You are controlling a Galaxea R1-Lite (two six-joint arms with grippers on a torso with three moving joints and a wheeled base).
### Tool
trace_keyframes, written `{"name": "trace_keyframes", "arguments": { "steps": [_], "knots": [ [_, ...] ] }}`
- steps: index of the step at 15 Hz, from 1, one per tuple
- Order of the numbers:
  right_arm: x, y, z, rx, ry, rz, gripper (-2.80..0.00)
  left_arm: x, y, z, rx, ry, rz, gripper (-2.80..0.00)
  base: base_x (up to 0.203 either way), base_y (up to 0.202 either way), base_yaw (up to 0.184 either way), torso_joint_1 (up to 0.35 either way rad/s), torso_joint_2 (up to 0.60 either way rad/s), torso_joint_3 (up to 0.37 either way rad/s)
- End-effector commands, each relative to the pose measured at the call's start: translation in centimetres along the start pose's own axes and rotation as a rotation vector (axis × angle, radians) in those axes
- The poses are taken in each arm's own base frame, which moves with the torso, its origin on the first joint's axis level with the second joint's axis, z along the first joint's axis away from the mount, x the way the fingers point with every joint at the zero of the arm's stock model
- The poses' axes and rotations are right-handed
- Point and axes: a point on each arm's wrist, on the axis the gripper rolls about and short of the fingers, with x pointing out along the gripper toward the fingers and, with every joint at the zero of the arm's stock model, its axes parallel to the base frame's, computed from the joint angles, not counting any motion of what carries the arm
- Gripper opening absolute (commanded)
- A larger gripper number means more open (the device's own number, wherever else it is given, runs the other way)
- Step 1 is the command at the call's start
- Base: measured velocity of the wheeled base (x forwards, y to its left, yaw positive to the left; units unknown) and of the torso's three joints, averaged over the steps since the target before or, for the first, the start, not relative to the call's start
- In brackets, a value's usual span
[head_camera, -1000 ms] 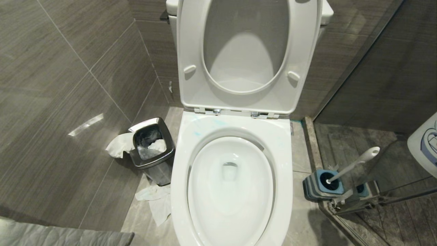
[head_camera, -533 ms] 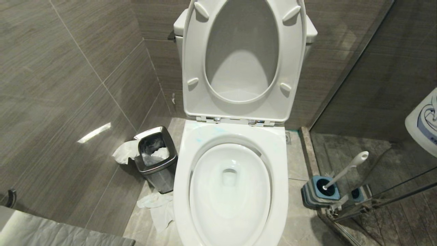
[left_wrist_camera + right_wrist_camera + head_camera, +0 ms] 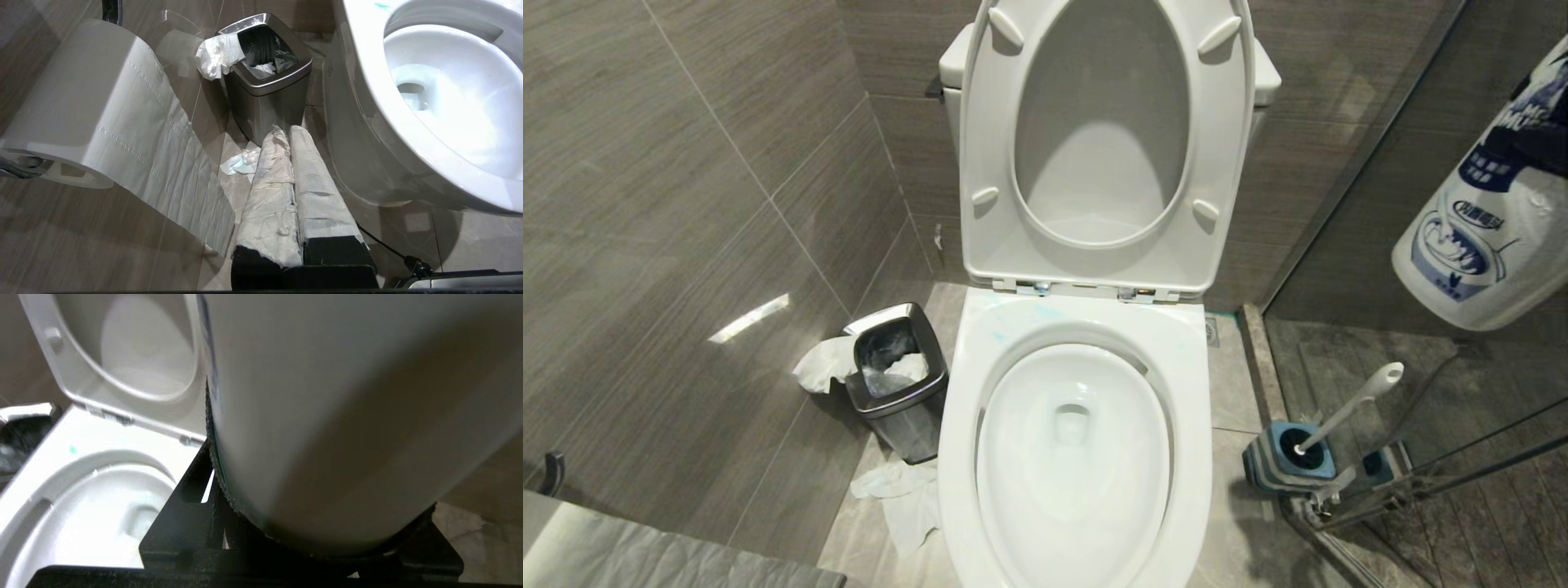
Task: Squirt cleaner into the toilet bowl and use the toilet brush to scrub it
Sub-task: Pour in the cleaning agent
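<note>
Right end effector (image 3: pixel 327 543) is clamped on a white cleaner bottle (image 3: pixel 1486 220), which we see in the head view at the upper right, tilted, blue label facing us, well apart from the toilet bowl (image 3: pixel 1086 490). Only the right wrist view shows the black fingers (image 3: pixel 179 526) against the bottle's wall. Left end effector (image 3: pixel 292 134) shows only in the left wrist view: paper-wrapped fingers pressed together, holding nothing, low beside the bowl's outer wall and near the steel waste bin (image 3: pixel 267 81). That view also shows a toilet paper roll (image 3: pixel 81 106). Faint turquoise cleaner (image 3: pixel 1005 314) marks the rim behind the basin. Toilet brush (image 3: pixel 1347 408) stands in its blue holder (image 3: pixel 1286 461) on the floor, right of the bowl; we see it in the head view only
</note>
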Motion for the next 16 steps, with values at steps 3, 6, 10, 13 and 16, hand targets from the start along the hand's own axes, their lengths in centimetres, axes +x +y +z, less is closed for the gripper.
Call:
{"name": "trace_keyframes", "arguments": {
  "steps": [3, 6, 10, 13, 16],
  "knots": [
    [2.6, 5.6, -4.0, -0.174, 0.164, -0.046, -2.8, 0.0, 0.0, 0.0, 0.005, 0.0, -0.002, -2.8, 0.0, 0.0, 0.0, 0.0, 0.0, 0.0],
    [3.7, 7.3, -5.2, -0.281, 0.208, -0.042, -2.8, 0.0, 0.0, 0.0, 0.003, 0.0, -0.002, -2.8, 0.0, 0.0, 0.0, 0.0, 0.0, 0.0],
    [6.2, 9.6, -6.7, -0.355, 0.265, -0.022, -2.8, 0.0, 0.0, 0.0, 0.008, 0.0, -0.003, -2.8, 0.0, 0.0, 0.0, 0.0, 0.0, 0.0],
    [8.4, 11.2, -6.8, -0.411, 0.275, -0.018, -2.8, 0.0, 0.0, 0.0, 0.008, 0.0, -0.003, -2.8, 0.0, 0.0, 0.0, 0.0, 0.0, 0.0],
    [10.1, 12.7, -7.7, -0.603, 0.298, 0.022, -2.8, 0.0, 0.0, 0.0, 0.008, 0.0, -0.003, -2.8, 0.0, 0.0, 0.0, 0.0, 0.0, 0.0]
  ]
}}
